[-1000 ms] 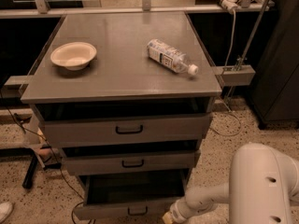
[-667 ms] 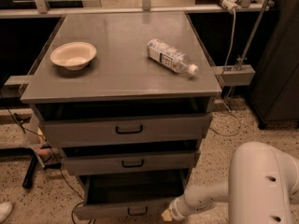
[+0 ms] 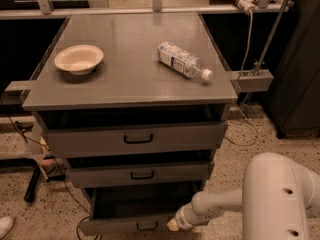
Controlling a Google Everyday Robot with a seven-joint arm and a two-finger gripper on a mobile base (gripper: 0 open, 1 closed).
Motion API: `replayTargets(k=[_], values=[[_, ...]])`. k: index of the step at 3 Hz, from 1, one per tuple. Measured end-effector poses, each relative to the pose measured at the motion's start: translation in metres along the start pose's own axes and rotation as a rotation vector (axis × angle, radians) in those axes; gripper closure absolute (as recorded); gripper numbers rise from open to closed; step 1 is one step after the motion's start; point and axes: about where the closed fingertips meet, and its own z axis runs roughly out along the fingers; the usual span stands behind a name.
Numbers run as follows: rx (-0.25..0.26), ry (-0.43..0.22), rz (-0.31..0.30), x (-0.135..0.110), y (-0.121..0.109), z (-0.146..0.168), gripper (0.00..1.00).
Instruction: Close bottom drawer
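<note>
1. The grey counter (image 3: 130, 86) has three drawers under its front edge, and all three stand partly open.
2. The bottom drawer (image 3: 112, 228) is the lowest and narrowest one. It is pulled out, so its dark inside shows, and a small black handle (image 3: 146, 227) sits on its front panel.
3. The gripper (image 3: 172, 225) is low down, below the front right corner of the counter. It is at the right end of the bottom drawer's front panel, just beside the handle.
4. I cannot tell whether the gripper is open or closed, whether it holds anything, or whether it touches the panel.
5. The white arm (image 3: 225, 204) reaches to it from the right.
6. A white bowl (image 3: 78, 59) stands near the left edge of the counter.
7. A plastic bottle (image 3: 183, 60) lies on its side near the right edge, with its cap towards the front right corner.
</note>
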Motion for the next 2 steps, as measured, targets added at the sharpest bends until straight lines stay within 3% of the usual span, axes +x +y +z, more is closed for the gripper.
replayTargets(k=[2], values=[[0.0, 0.0, 0.0, -0.0002, -0.0002, 0.0, 0.57]])
